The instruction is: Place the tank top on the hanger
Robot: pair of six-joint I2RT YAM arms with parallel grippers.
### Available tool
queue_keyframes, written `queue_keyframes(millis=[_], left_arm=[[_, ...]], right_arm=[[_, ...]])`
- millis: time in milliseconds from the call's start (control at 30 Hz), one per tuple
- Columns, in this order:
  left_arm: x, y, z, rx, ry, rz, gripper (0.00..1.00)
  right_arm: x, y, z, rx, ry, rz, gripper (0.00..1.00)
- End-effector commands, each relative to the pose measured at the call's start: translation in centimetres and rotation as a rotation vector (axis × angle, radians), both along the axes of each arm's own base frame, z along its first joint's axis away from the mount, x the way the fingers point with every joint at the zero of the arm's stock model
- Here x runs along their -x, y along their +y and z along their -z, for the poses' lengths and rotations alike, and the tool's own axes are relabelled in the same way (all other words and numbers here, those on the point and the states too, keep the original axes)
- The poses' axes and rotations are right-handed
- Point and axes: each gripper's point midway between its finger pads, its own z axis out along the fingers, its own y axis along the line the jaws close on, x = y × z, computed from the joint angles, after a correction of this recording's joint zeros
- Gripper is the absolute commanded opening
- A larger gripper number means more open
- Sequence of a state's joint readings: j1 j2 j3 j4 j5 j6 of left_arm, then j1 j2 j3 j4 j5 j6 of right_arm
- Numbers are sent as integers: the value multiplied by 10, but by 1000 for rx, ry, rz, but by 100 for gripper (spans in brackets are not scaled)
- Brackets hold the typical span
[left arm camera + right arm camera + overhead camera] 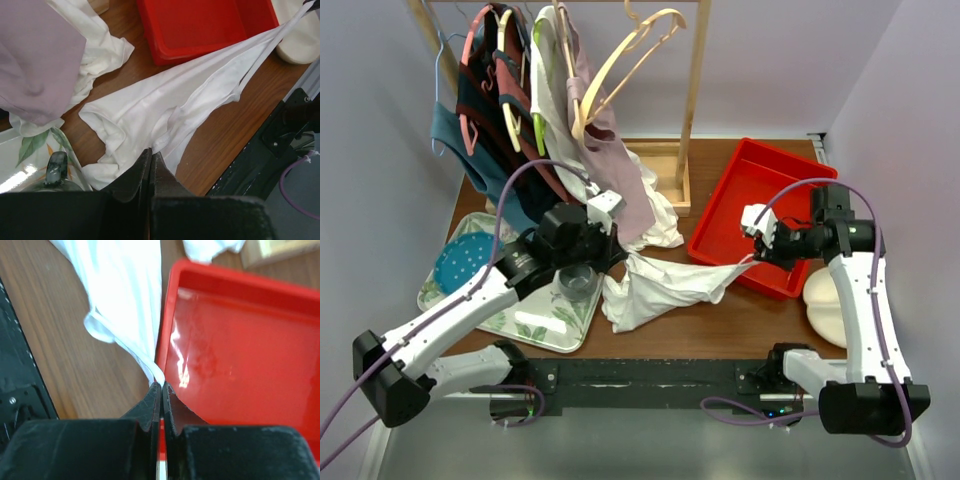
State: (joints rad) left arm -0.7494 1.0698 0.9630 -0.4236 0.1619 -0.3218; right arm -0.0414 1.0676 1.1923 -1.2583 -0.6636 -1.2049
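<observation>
White fabric runs taut between your two grippers: the tank top (pixel 665 285) is held up over the wooden table (pixel 720 330), just left of the red bin (pixel 760 195), with one narrow strap pulled right to the bin's near rim. Your left gripper (pixel 151 154) is closed tight on a fold at the top's left end, its fingers meeting with cloth pinched between them. Your right gripper (pixel 161 386) is likewise closed, clamping the tip of that strap right beside the bin's red wall. The cream hanger (pixel 620 58) hangs tilted from the wooden rack (pixel 695 100) at the far side, well apart from the top, beside a mauve garment (pixel 610 140)
</observation>
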Motion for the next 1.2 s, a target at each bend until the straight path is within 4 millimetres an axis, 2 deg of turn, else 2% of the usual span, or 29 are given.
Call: queue_keyframes(millis=[0, 33, 100, 133, 167, 233, 267, 300, 400, 567, 600, 633, 667, 700, 733, 767, 800, 833, 867, 933, 967, 1000, 1033, 1067, 1100, 1133, 1167], left_arm=[[5, 3, -23, 53, -28, 29, 0], [5, 3, -18, 54, -16, 30, 0], [9, 3, 6, 35, 40, 37, 0], [10, -2, 11, 55, 49, 53, 0], [16, -1, 30, 46, 88, 55, 0], [19, -5, 40, 79, 111, 63, 0], [25, -2, 56, 72, 147, 55, 0], [24, -4, 57, 89, 142, 57, 0], [33, -5, 72, 108, 181, 68, 0], [26, -5, 83, 94, 173, 49, 0], [25, -4, 83, 86, 168, 47, 5], [21, -2, 84, 70, 157, 35, 14], [15, -1, 75, 57, 116, 34, 24], [14, 4, 72, 29, 102, 23, 41], [7, 11, 56, 23, 37, -6, 49], [-1, 13, 29, 23, -53, -9, 56], [-4, 20, 15, 10, -97, -23, 68], [-10, 28, -10, 18, -177, -57, 73], [-17, 30, -49, 33, -281, -55, 76], [-29, 35, -82, 19, -361, -92, 79], [-35, 36, -126, 39, -454, -99, 79], [-40, 36, -142, 35, -484, -106, 79], [-54, 32, -150, 8, -499, -129, 80], [-60, 33, -190, 35, -578, -145, 80], [-68, 31, -206, 43, -606, -162, 80], [-88, 24, -206, 17, -596, -196, 80], [-94, 27, -245, 40, -672, -223, 80]], right_arm=[[3, 25, -9, -145, 46, -70, 0], [3, 27, -3, -146, 70, -74, 0], [9, 30, 20, -140, 151, -88, 0], [13, 35, 32, -136, 195, -112, 0], [21, 40, 47, -129, 239, -135, 2], [27, 40, 64, -87, 277, -147, 10], [30, 42, 70, -74, 289, -151, 14], [29, 41, 71, -64, 284, -147, 17], [18, 38, 59, -42, 236, -118, 36], [-8, 48, 22, -98, 174, -90, 65], [-11, 52, 17, -123, 177, -92, 66], [-14, 56, 11, -147, 177, -94, 67], [-18, 65, -4, -203, 171, -106, 67], [-22, 69, -5, -225, 194, -111, 67], [-23, 73, -10, -248, 201, -119, 67], [-26, 78, -20, -275, 197, -129, 67], [-29, 84, -23, -314, 217, -141, 68], [-30, 87, -26, -338, 222, -147, 68], [-34, 91, -30, -363, 218, -148, 68], [-38, 95, -29, -400, 230, -146, 68], [-41, 97, -23, -414, 239, -136, 68], [-41, 97, -21, -422, 243, -133, 68], [-39, 98, -17, -430, 251, -130, 68], [-38, 96, -9, -439, 268, -118, 68], [-37, 94, -7, -444, 273, -110, 68], [-35, 93, -4, -455, 278, -105, 68], [-32, 90, 1, -459, 280, -89, 68]])
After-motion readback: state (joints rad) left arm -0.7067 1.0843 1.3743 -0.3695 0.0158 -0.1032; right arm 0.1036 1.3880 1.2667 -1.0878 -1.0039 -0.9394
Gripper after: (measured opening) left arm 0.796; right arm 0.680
